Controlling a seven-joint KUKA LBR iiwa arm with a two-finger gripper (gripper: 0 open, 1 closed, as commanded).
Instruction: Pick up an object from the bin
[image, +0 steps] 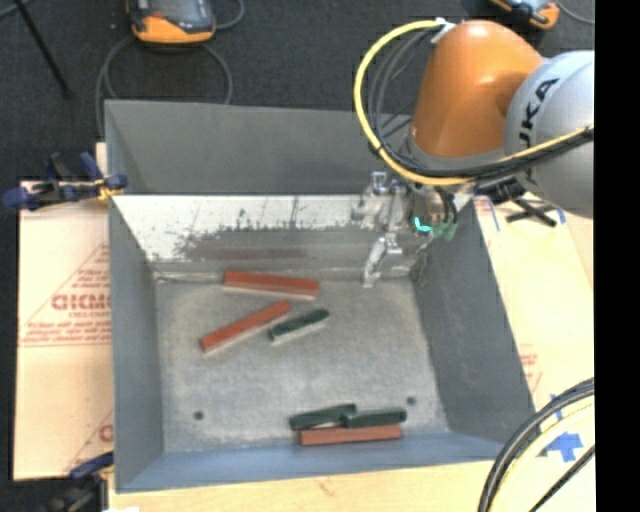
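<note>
My gripper (378, 262) hangs over the bin's far right corner, above the floor, with nothing seen between its fingers. Nearest to it on the floor is a long red-brown bar (271, 285) lying along the far wall. Just in front of that bar, a second red-brown bar (244, 327) lies at a slant, and a short dark green bar (298, 326) lies beside its right end.
At the near wall two dark green bars lie end to end beside a red-brown bar (351, 434). The arm with its orange cover and cables reaches in from the upper right.
</note>
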